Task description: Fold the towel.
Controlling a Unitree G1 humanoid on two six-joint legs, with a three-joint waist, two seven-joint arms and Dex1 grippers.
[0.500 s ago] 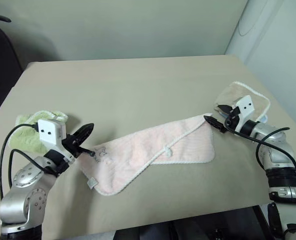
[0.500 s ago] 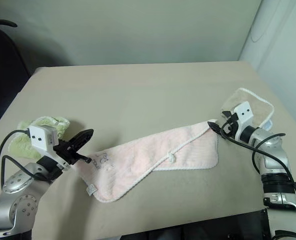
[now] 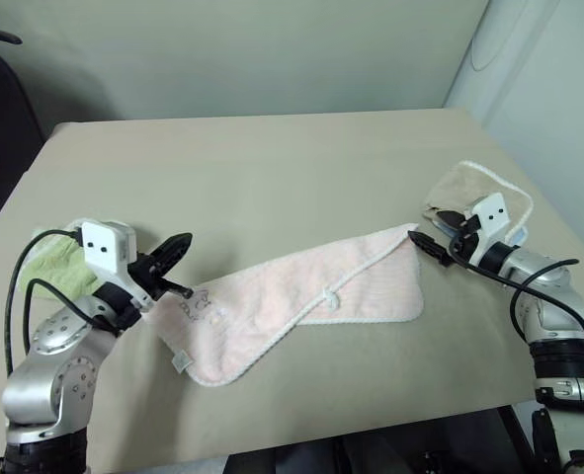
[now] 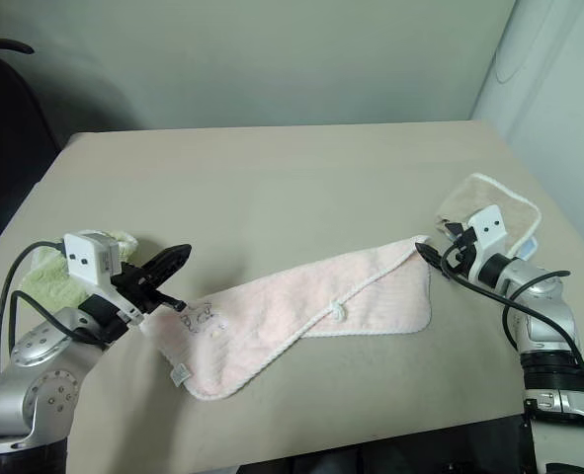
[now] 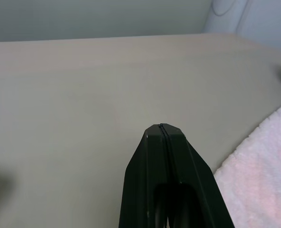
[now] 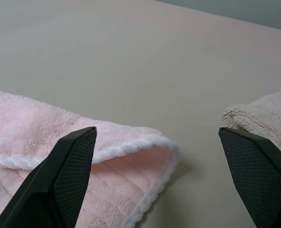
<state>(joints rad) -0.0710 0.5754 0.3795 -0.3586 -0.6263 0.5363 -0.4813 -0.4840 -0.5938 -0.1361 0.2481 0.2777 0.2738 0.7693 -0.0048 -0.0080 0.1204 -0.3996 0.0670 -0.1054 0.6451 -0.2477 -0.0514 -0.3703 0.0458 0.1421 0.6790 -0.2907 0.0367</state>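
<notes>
Across the beige table before you lies the pink towel, partly folded (corner motif at nine o'clock). Your left gripper, fingers pressed together, hovers near that corner; your right gripper, at three o'clock, gapes wide beside the tan towel.

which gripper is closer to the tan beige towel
Right. The right gripper hovers open right beside the tan beige terry towel with white edging, at the pink towel's corner. The left gripper, shut, is across the table.
</notes>
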